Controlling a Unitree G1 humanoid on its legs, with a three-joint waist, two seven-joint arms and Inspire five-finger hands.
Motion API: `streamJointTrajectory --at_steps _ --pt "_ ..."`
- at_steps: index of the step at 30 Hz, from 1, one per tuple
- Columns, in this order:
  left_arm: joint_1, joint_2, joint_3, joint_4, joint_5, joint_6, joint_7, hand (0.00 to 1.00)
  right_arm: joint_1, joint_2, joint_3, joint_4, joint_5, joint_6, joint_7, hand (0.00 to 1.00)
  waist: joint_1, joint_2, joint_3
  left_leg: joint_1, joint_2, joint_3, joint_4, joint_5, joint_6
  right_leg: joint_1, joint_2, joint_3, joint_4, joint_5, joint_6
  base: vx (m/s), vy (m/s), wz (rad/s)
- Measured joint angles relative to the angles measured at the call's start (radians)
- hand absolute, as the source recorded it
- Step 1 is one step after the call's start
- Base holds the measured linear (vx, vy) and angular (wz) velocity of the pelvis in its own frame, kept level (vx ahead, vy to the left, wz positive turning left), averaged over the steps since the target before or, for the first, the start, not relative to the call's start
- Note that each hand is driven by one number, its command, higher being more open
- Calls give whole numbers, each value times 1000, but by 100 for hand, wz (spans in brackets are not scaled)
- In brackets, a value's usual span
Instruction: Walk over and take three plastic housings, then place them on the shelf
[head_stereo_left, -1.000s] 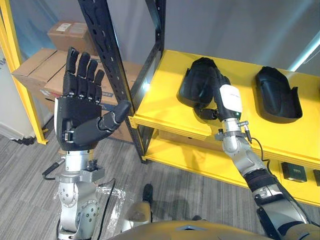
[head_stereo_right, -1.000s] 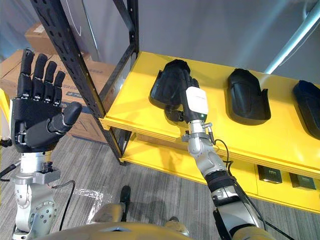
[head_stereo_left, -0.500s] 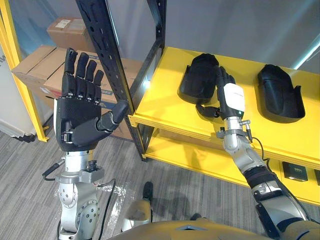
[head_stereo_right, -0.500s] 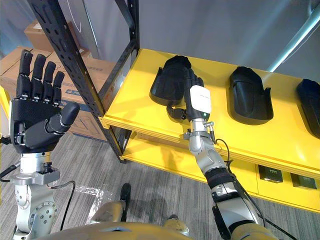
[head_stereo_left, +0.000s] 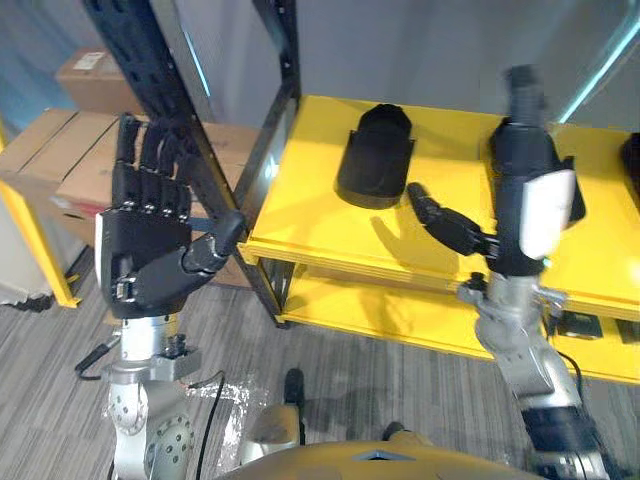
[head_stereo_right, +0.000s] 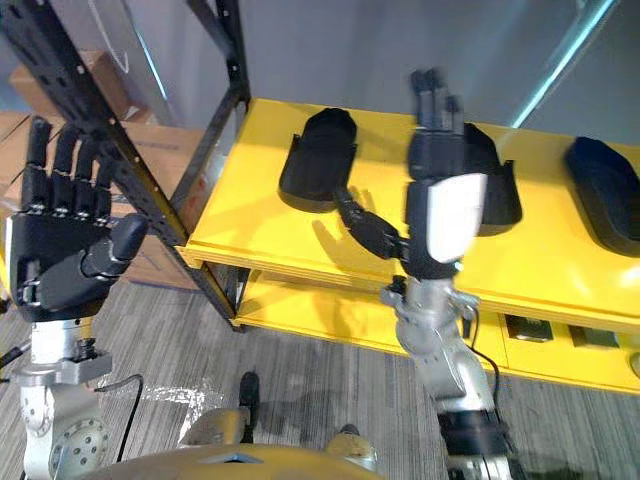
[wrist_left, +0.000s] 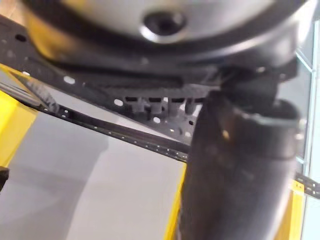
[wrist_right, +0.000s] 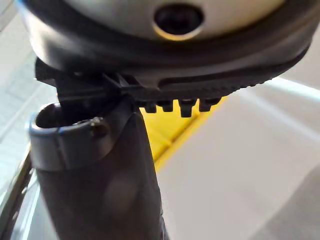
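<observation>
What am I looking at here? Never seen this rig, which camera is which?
It is a humanoid robot with two arms, each ending in a dark robot hand. The two wide pictures come from a stereo camera on its head, looking down; the two close ones come from cameras on its wrists, looking along each hand. The left robot hand and right robot hand are raised, open and hold nothing. On the yellow shelf lie three black plastic housings: left housing, middle housing, right housing. Cardboard boxes sit to the robot's left.

black plastic housings (head_stereo_right: 318, 160), lying on yellow shelf (head_stereo_right: 268, 226)
</observation>
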Motion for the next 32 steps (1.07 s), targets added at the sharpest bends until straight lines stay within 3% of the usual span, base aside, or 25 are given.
streamJointTrajectory --at_steps 2,4,6,9,11,14,15,19,23,26,27,28,29,31,32 --pt "1 -8 3 0 41 -21 49 100 41 44 -46 -22 50 3 0 100 -2 0 0 1 6 18 0 -1 0 -9 4 16 -3 -1 4 -35 0 -24" --pt "0 -17 31 -2 236 -54 240 100 75 99 -107 -24 99 36 -3 100 -23 -3 -4 -2 18 53 0 0 -1 -21 12 37 -16 -1 4 -46 -9 -23" --pt "-6 -26 64 -2 338 -75 365 100 121 138 -163 -21 150 68 -5 100 -31 -3 -20 -2 21 69 0 -1 -1 -26 14 50 -20 -1 4 -4 -7 -22" --pt "-9 -82 151 -6 474 -126 588 100 198 232 -266 45 308 77 -27 100 -52 -13 -57 5 26 87 0 -6 -9 -34 12 79 -15 7 4 54 -12 -17" --pt "0 -122 219 -8 588 -127 747 100 254 290 -332 93 412 79 -34 100 -58 -12 -71 16 28 99 0 -8 -9 -30 12 91 -15 8 5 70 -25 -20" --pt "22 -156 352 7 679 -124 955 100 308 342 -416 233 557 82 -13 100 -82 2 -84 35 33 115 0 -15 -18 -19 20 104 -15 5 1 41 -30 -16" --pt "22 -157 372 13 693 -124 989 100 317 346 -428 258 580 85 -2 100 -85 6 -86 35 35 115 0 -17 -20 -19 23 103 -15 3 -1 2 -33 -11" --pt "21 -174 464 126 717 -129 1167 100 339 353 -448 408 662 161 81 100 -91 34 -108 51 49 125 0 -33 -24 -8 27 103 -15 1 -3 -3 -17 -6" --pt "20 -182 478 308 689 -98 1128 100 325 352 -412 607 743 238 180 100 -74 41 -129 66 53 150 0 -37 -25 9 25 95 -16 -6 -1 -13 -2 4" --pt "2 -179 470 558 428 -32 847 100 278 337 -385 814 895 326 367 100 -71 24 -137 67 49 218 1 -60 -31 14 -1 67 -28 -14 4 -35 33 29" --pt "-14 -179 466 697 319 18 719 100 257 308 -371 923 935 375 453 100 -68 19 -141 70 50 240 1 -47 -8 15 -6 61 -22 -19 11 19 68 21" --pt "-22 -173 451 847 255 76 619 100 224 295 -367 1034 945 423 542 100 -67 11 -145 66 51 234 0 -30 -10 17 -3 56 -8 -26 17 37 63 22" --pt "-35 -168 443 920 233 115 574 100 207 295 -367 1086 945 447 578 100 -65 4 -149 66 47 232 0 -30 -10 18 -8 55 -8 -28 20 43 49 20" --pt "-65 -165 409 1170 216 255 412 100 146 304 -397 1232 943 543 691 100 -53 -28 -151 67 26 221 0 -34 -4 20 -22 76 -10 -36 23 70 84 9" --pt "-71 -165 397 1218 217 284 381 100 136 305 -398 1251 942 564 707 100 -51 -40 -147 66 21 218 0 -35 -3 20 -24 79 -10 -39 24 37 50 6"
